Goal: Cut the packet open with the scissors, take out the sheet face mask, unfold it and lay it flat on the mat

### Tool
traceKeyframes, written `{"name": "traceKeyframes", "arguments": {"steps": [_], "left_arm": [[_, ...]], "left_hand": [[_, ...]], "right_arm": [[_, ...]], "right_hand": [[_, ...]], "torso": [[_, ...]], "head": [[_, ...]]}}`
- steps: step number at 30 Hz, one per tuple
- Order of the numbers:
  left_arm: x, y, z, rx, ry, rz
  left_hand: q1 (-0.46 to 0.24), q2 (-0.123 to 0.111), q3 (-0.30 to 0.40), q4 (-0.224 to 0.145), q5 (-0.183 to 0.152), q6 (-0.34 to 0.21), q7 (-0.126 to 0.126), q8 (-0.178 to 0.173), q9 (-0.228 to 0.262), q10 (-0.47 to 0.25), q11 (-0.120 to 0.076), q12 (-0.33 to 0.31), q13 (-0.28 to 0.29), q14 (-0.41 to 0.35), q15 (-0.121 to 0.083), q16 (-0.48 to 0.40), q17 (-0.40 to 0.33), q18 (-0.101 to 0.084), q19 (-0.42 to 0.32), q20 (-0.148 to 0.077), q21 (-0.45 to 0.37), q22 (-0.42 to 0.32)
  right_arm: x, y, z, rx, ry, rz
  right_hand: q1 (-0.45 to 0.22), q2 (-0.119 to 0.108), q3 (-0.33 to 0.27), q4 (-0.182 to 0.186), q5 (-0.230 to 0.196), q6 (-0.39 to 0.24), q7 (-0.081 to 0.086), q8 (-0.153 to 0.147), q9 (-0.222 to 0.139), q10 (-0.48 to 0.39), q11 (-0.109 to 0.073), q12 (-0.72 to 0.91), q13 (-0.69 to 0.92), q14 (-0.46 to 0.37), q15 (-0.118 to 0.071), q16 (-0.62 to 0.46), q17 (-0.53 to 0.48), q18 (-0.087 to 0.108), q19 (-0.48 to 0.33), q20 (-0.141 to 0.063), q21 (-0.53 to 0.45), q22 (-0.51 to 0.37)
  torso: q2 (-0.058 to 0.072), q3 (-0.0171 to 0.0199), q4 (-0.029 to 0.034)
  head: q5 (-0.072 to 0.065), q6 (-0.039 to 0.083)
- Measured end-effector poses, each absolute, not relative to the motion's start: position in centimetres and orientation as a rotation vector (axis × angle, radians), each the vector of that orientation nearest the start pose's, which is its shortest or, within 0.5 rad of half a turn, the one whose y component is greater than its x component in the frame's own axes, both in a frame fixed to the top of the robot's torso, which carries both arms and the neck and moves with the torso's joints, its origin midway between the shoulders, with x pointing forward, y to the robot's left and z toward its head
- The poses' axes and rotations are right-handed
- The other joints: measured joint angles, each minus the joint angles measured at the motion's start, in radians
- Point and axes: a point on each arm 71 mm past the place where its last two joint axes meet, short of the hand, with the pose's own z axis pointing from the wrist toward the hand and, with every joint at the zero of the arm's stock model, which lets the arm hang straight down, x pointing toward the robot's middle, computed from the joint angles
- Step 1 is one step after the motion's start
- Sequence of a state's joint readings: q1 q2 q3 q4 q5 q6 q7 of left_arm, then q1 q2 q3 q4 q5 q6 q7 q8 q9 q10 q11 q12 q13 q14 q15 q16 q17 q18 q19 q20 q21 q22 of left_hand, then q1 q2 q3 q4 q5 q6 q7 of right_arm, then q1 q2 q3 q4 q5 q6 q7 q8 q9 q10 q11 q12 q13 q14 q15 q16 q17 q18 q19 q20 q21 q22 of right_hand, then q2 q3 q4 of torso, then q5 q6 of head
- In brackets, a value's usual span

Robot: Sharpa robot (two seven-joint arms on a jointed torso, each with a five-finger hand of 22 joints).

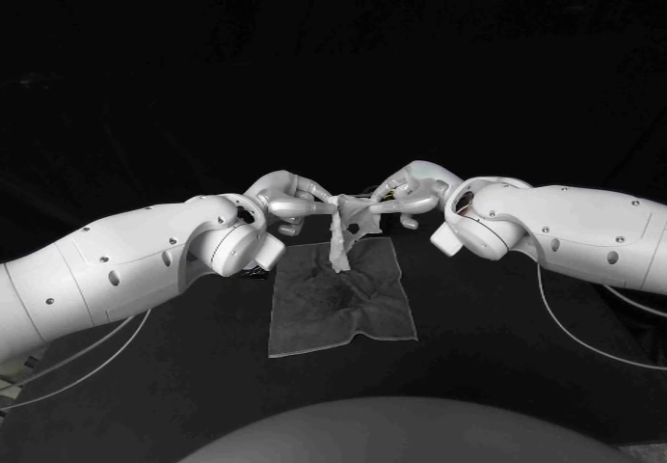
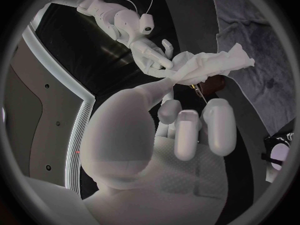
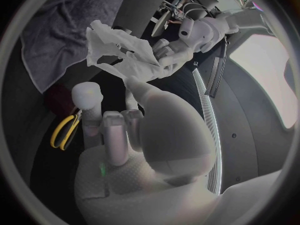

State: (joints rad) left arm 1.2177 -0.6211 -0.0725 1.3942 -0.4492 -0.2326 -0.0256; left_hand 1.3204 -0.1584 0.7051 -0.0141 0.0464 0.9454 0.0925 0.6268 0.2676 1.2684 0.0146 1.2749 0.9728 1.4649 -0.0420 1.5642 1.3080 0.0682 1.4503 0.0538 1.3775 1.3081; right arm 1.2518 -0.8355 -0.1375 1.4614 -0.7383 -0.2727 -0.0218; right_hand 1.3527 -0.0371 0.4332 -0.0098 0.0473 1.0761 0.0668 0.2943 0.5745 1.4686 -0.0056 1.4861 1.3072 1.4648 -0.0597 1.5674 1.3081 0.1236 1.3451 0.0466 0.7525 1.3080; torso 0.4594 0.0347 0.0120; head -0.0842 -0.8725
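Observation:
The white sheet mask [image 1: 346,230] hangs crumpled and partly folded between my two hands, above the far edge of the grey mat [image 1: 340,299]. My left hand [image 1: 288,200] pinches its left part and my right hand [image 1: 406,190] pinches its right part. A strip of the mask droops down in the air above the mat. In the left wrist view the mask [image 2: 209,65] stretches from my left hand [image 2: 175,135] to my right hand [image 2: 150,52]. In the right wrist view the mask [image 3: 119,52] sits between my right hand [image 3: 125,130] and my left hand [image 3: 175,52]. Yellow-handled scissors [image 3: 64,131] lie on the table.
The mat [image 2: 256,50] is a wrinkled grey cloth in the middle of the black table [image 1: 153,386]. A dark reddish object [image 3: 56,99] lies next to the scissors by the mat's [image 3: 56,30] edge; what it is I cannot tell.

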Motion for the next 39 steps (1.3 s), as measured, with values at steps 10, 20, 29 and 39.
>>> {"name": "traceKeyframes", "arguments": {"steps": [10, 20, 29, 39], "left_arm": [[50.8, 14.2, -20.2, -0.656, 2.001, -1.158], [50.9, 15.6, -20.5, -0.598, 2.011, -1.088], [50.4, 15.1, -20.9, -0.528, 2.050, -1.083], [50.0, 14.2, -21.2, -0.481, 2.082, -1.099]], "left_hand": [[-0.005, 0.003, 0.003, -0.003, 0.000, -0.010, 0.007, 0.000, 0.013, -0.013, 0.005, -0.011, -0.008, -0.002, 0.002, 0.002, 0.000, 0.000, 0.000, 0.000, 0.000, 0.000], [-0.017, 0.015, 0.002, -0.003, 0.000, -0.045, 0.016, -0.017, 0.025, -0.069, 0.014, -0.060, -0.083, -0.002, 0.002, 0.003, 0.000, 0.000, -0.006, 0.006, -0.001, -0.001], [-0.031, 0.000, -0.010, -0.015, 0.000, -0.050, 0.018, -0.042, 0.002, -0.161, 0.018, -0.149, -0.213, 0.001, 0.005, 0.003, 0.000, 0.000, -0.012, 0.012, -0.017, -0.001], [-0.026, 0.005, -0.021, -0.012, 0.000, -0.017, 0.003, -0.033, 0.000, -0.160, 0.013, -0.160, -0.222, 0.001, 0.005, 0.003, 0.000, 0.000, -0.019, 0.012, -0.017, 0.000]], "right_arm": [[49.6, -20.7, -16.7, 0.150, 1.884, 0.822], [48.9, -19.6, -14.6, -0.057, 1.881, 0.738], [48.4, -18.4, -13.8, -0.128, 1.860, 0.728], [47.8, -17.3, -13.5, -0.157, 1.856, 0.741]], "right_hand": [[-0.017, -0.009, 0.015, -0.009, -0.001, 0.003, -0.004, 0.001, 0.000, -0.003, -0.003, 0.004, 0.001, 0.000, 0.000, 0.000, 0.000, -0.001, 0.009, -0.005, 0.021, -0.001], [-0.023, -0.015, 0.024, -0.012, -0.002, 0.001, -0.005, 0.006, 0.001, -0.003, -0.003, 0.009, 0.001, 0.003, -0.003, 0.000, 0.000, -0.001, 0.013, -0.006, 0.040, 0.000], [-0.024, -0.016, 0.032, -0.016, -0.002, 0.003, -0.010, 0.006, 0.002, -0.003, -0.003, 0.009, 0.000, 0.003, -0.003, -0.001, -0.001, -0.002, 0.018, -0.004, 0.052, 0.000], [-0.036, -0.017, 0.038, -0.018, -0.004, 0.005, -0.008, 0.011, 0.006, -0.004, -0.003, 0.009, 0.001, 0.003, -0.003, 0.000, -0.001, -0.008, 0.021, -0.007, 0.055, 0.000]], "torso": [[0.000, -0.0006, 0.0006], [0.000, -0.0012, 0.0019], [0.001, -0.0012, 0.0017], [0.002, -0.0012, 0.0011]], "head": [[-0.007, 0.000], [-0.010, 0.000], [-0.004, 0.000], [-0.004, 0.000]]}}
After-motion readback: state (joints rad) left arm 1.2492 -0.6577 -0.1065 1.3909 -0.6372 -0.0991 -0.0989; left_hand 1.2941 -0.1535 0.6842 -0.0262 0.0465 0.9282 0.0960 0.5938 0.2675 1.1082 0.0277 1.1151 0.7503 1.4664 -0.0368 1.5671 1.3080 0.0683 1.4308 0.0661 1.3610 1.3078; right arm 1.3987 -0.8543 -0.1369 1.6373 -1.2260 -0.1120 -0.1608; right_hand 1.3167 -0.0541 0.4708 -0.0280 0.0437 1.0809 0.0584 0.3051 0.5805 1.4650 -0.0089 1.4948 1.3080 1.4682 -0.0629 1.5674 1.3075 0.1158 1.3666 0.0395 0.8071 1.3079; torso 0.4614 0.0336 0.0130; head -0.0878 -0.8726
